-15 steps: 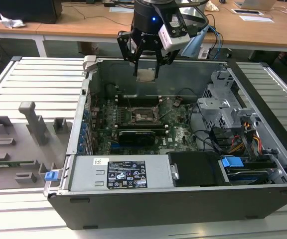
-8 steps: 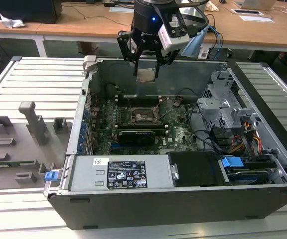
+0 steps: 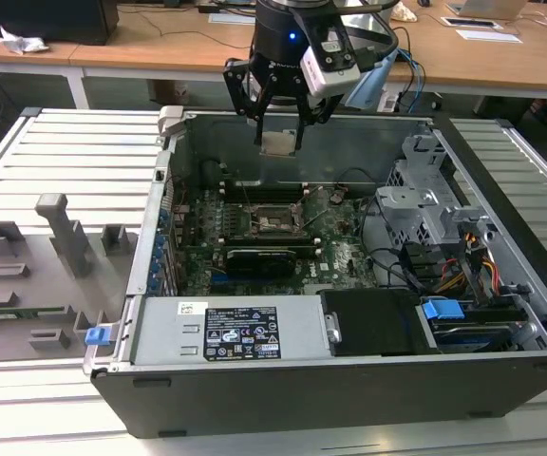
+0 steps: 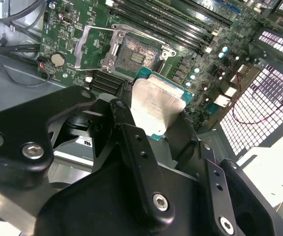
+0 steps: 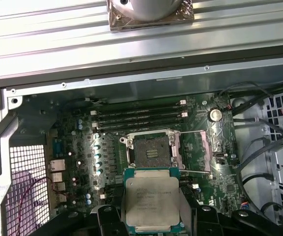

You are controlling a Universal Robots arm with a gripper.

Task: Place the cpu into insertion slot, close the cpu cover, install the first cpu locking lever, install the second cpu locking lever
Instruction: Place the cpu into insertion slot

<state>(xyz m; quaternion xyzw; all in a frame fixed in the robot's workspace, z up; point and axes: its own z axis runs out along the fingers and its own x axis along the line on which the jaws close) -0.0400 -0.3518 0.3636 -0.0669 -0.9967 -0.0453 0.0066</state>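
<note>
My gripper (image 3: pixel 280 131) hangs above the open computer case, shut on the cpu (image 3: pixel 280 142), a flat square chip with a pale metal top. In both wrist views the cpu (image 5: pixel 151 199) (image 4: pixel 155 104) is held by its two side edges between the black fingers (image 4: pixel 127 115). Below it on the green board lies the insertion slot (image 5: pixel 151 150) (image 4: pixel 134 55) (image 3: pixel 278 224), a dark square socket with nothing in it. The cpu cover (image 5: pixel 194 150) (image 4: pixel 93 45) stands swung open beside the slot. The chip hovers well above the board, offset from the socket.
Long memory slots (image 5: pixel 139 115) run along one side of the socket. A power supply (image 3: pixel 226 332) sits at the case's front, a metal drive cage (image 3: pixel 435 204) with cables (image 3: pixel 444 271) on the exterior view's right. A grey fixture tray (image 3: pixel 46 261) lies outside on the left.
</note>
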